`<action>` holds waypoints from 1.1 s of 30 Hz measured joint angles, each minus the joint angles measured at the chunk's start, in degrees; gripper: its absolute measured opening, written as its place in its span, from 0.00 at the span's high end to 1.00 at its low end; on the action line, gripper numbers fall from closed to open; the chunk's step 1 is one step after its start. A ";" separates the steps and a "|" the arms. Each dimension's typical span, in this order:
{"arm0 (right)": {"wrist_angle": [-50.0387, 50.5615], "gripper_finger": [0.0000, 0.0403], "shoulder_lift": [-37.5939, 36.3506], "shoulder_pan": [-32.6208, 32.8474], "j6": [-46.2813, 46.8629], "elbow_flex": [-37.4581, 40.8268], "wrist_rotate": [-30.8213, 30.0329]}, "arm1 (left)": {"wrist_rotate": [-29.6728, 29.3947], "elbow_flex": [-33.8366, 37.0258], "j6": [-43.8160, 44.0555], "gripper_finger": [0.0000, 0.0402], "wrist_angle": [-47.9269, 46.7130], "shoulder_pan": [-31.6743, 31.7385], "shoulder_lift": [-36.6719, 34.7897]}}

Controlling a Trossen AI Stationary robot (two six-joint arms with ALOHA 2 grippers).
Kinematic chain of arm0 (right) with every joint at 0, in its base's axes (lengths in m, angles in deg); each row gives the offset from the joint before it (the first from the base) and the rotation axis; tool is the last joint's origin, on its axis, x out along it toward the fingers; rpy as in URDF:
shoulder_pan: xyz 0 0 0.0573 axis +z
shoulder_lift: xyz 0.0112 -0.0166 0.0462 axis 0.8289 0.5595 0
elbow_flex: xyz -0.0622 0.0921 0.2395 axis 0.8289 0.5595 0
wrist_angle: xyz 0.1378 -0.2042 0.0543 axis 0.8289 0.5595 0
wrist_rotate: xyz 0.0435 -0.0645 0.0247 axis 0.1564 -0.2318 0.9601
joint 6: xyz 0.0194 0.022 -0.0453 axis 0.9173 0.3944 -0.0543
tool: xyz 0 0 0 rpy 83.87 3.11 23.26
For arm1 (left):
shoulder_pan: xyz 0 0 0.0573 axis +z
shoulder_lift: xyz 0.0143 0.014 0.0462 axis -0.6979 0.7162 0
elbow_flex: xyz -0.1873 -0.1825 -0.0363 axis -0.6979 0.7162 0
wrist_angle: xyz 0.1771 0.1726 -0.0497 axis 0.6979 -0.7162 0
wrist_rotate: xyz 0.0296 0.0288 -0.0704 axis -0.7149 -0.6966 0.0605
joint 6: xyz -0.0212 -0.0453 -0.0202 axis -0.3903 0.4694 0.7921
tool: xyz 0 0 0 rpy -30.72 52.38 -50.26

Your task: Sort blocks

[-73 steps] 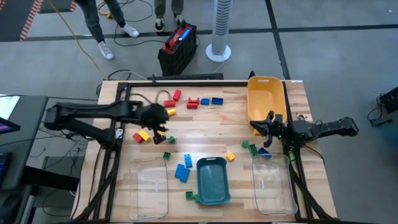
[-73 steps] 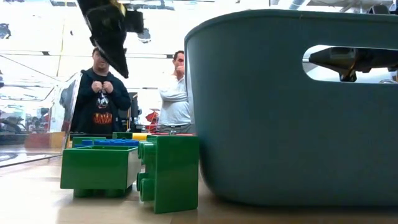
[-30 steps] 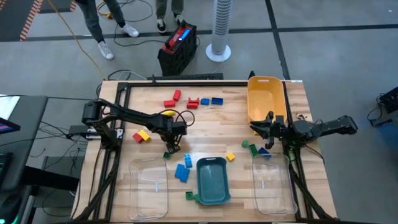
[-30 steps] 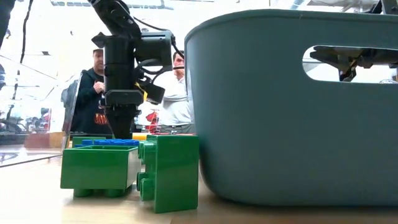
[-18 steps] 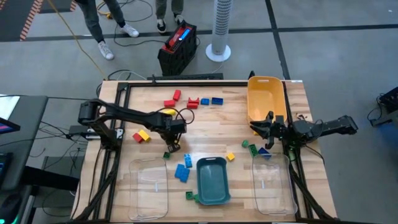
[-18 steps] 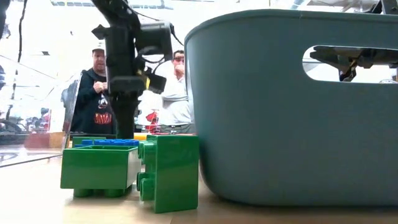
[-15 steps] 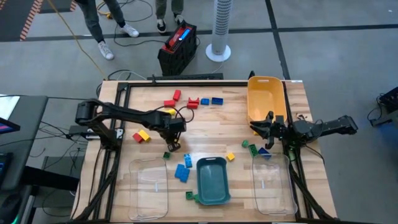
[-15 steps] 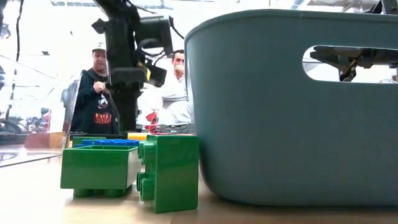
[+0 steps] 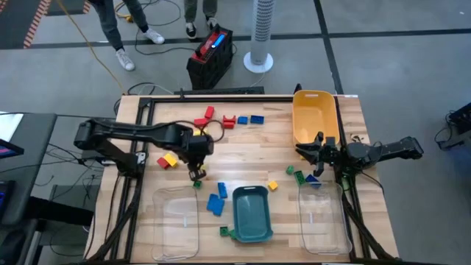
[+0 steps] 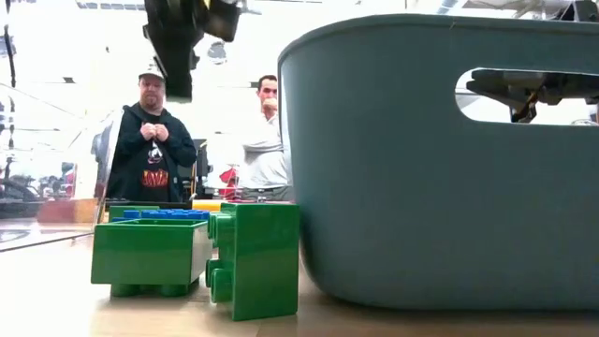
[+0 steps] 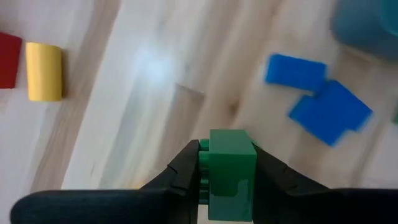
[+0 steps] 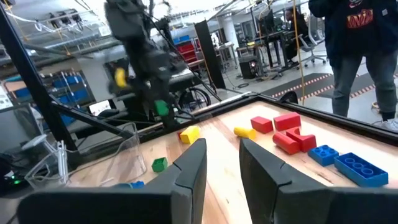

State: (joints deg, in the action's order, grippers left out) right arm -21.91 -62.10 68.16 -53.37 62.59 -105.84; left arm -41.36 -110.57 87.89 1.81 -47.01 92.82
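Left gripper (image 11: 227, 186): clamped on green block (image 11: 231, 174), hanging above the table (image 9: 243, 151).
Change: arm has lifted and drawn back from a second ago.
Block axis: long side runs along the fingers, studs sideways.
Wrist view only: shows the grip itself.
Right gripper (image 9: 318, 153): waiting by yellow bin (image 9: 315, 107), jaws slightly parted, empty.

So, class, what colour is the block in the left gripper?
Green: the block shows best in the left wrist view, pinched by the left gripper.

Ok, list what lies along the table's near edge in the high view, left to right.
left clear bin → blue blocks → teal bin → right clear bin
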 joint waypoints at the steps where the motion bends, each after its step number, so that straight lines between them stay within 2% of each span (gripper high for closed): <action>1: 0.10 0.73 0.00 -0.15 0.00 0.00 0.00 | -0.25 -1.48 0.67 0.79 -1.70 -1.37 0.00; 7: 0.12 0.73 0.00 -0.39 0.58 0.00 0.00 | -2.45 -6.45 4.09 0.79 -10.63 -10.67 -0.64; 12: 0.17 0.73 0.00 -0.39 3.42 0.00 0.00 | -2.89 -1.99 10.90 0.79 -10.76 -22.76 -2.92; 16: 0.17 0.73 0.00 -0.45 3.59 0.00 -0.02 | -2.85 3.43 17.77 0.79 -6.02 -31.42 -3.31; 19: 0.17 0.73 0.00 -0.93 3.75 0.00 -0.02 | -3.02 6.64 21.70 0.79 1.97 -36.28 -3.30; 22: 0.17 0.73 0.00 -1.52 4.44 0.00 -0.02 | -3.12 10.55 23.76 0.79 9.92 -38.52 -3.34; 27: 0.19 0.73 0.00 -1.86 4.51 0.00 -0.02 | -2.27 18.29 25.92 0.79 19.06 -38.61 -3.32; 33: 0.60 0.73 0.00 -1.83 4.53 0.00 -0.02 | -3.70 22.55 29.25 0.79 23.33 -38.43 -2.76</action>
State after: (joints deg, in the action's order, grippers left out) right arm -21.31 -62.10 66.33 -48.83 62.59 -105.86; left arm -45.06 -88.02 117.15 25.14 -85.44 90.06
